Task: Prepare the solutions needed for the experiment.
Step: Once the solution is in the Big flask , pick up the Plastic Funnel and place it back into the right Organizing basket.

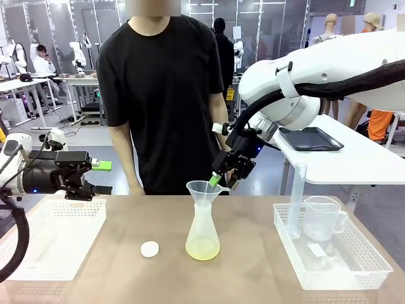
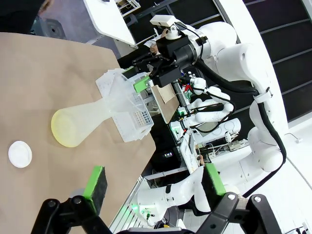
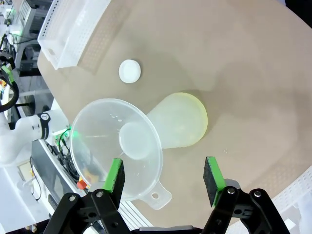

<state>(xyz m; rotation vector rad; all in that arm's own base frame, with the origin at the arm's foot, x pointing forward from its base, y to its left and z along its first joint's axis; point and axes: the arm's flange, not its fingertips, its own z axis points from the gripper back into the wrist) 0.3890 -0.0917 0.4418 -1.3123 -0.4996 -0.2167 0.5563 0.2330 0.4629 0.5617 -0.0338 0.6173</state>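
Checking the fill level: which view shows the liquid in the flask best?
The front view: it sees the flask side-on, so the pale yellow liquid shows as a shallow layer in the base. The right wrist view looks down on a yellow tint; the left wrist view shows the tinted base farther off.

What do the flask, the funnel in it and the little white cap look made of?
Flask: probably plastic, cloudy white and matte; the yellow-green liquid shows only dimly through its base. Funnel: clearer, glossier plastic, with a moulded tab on the rim. Cap: opaque white, likely plastic, too small to be sure.
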